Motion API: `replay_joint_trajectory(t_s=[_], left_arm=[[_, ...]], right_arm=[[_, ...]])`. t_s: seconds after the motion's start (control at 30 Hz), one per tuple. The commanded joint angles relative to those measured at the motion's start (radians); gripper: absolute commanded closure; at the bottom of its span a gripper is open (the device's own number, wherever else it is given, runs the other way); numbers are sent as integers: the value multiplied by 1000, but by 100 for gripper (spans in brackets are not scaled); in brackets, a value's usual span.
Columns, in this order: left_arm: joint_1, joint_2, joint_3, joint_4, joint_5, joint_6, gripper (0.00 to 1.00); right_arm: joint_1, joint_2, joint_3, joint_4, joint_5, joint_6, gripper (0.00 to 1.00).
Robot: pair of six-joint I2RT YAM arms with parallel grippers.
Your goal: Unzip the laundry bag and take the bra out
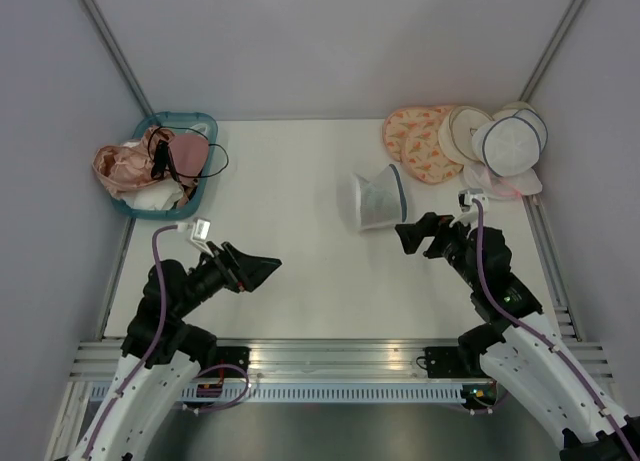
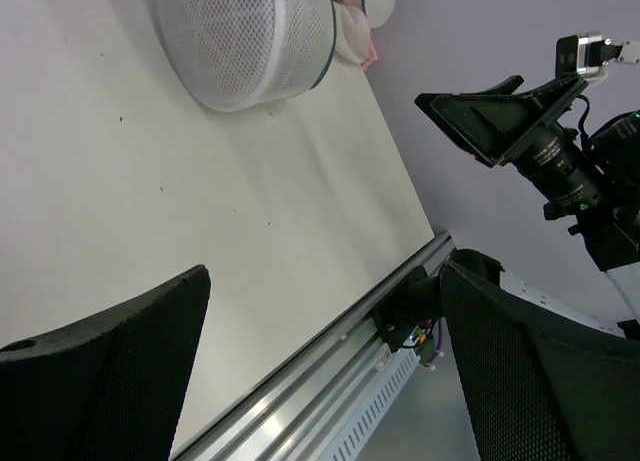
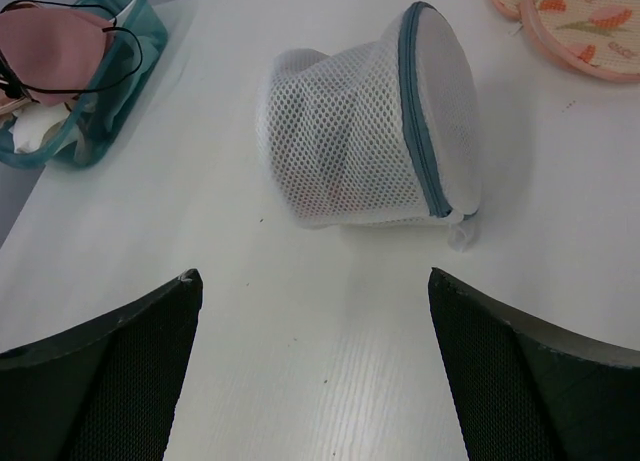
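The laundry bag lies on its side in the middle of the white table, a white mesh dome whose round lid faces right. Its dark zipper trim runs shut around the lid. The bra is hidden inside; only a faint greyish shade shows through the mesh. My right gripper hovers open just in front of and right of the bag, nothing between its fingers. My left gripper hangs open near the front left, well apart from the bag, jaws wide and empty.
A teal basket with pink garments stands at the back left. Peach patterned round bags, cream round bags and another white mesh bag are piled at the back right. An aluminium rail lines the near edge.
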Motion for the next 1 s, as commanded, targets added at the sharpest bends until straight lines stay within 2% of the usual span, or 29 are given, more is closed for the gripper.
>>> replay_joint_trajectory(t_s=[0.0,0.1,0.2,0.37,0.5,0.53,0.67,0.7,0.83,0.97], left_arm=[[1,9,11,26,-43,45,0],[1,41,6,37,-23,71,0],[1,83,-23,140,6,76,0],[-8,260,34,213,-66,109,0],[-92,426,90,328,-213,152,1],[-162,474,107,337,-255,166,0],[-322,707,201,489,-443,250,0],[-339,809,236,511,-489,284,0],[-356,1025,317,606,-566,338,0],[-359,1170,411,670,-617,376,1]], right_arm=[[2,-5,-1,-58,53,14,2],[2,-11,-10,-63,76,21,2],[2,-8,-15,-65,76,24,2],[2,36,-3,-80,76,25,2],[6,53,-3,-88,74,38,2],[6,53,-3,-89,77,38,2],[6,52,6,-118,128,30,2],[6,50,8,-123,132,28,2],[7,50,17,-134,116,34,2],[6,33,16,-150,116,34,2]])
